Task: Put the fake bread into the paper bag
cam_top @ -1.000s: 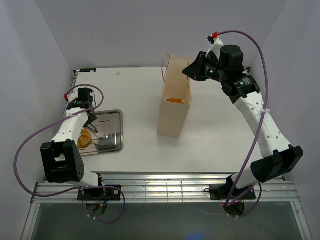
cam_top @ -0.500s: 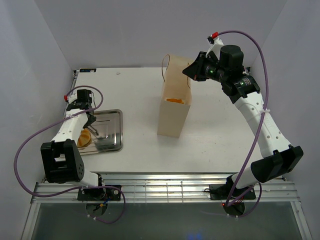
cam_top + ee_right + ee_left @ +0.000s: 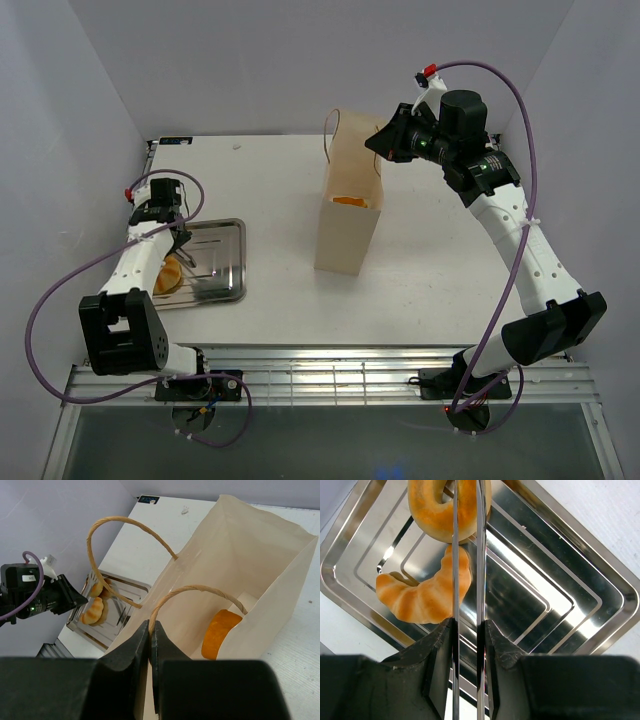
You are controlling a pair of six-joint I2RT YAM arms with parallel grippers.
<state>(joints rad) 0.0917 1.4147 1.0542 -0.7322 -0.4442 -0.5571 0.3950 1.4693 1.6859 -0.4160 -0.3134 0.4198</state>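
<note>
The paper bag [image 3: 348,225] stands upright mid-table, mouth open. My right gripper [image 3: 382,141] is at its top right rim, shut on the near string handle [image 3: 192,591]; the jaws [image 3: 150,625] pinch the string's left end. One orange fake bread [image 3: 220,632] lies inside the bag. My left gripper [image 3: 467,626] is shut on long metal tweezers [image 3: 479,555], held over the silver tray [image 3: 225,285]. The blades run across a ring-shaped bread [image 3: 435,510] at the top of the left wrist view. A croissant-shaped bread [image 3: 422,597] lies just below it in the tray.
The tray sits at the table's left front, near the left wall. The bag's far handle [image 3: 107,540] arches free over the table. The right arm reaches over the table's right half. The left gripper also shows in the right wrist view [image 3: 67,597].
My left arm has stayed over the tray. The right gripper and the bag have not moved.
</note>
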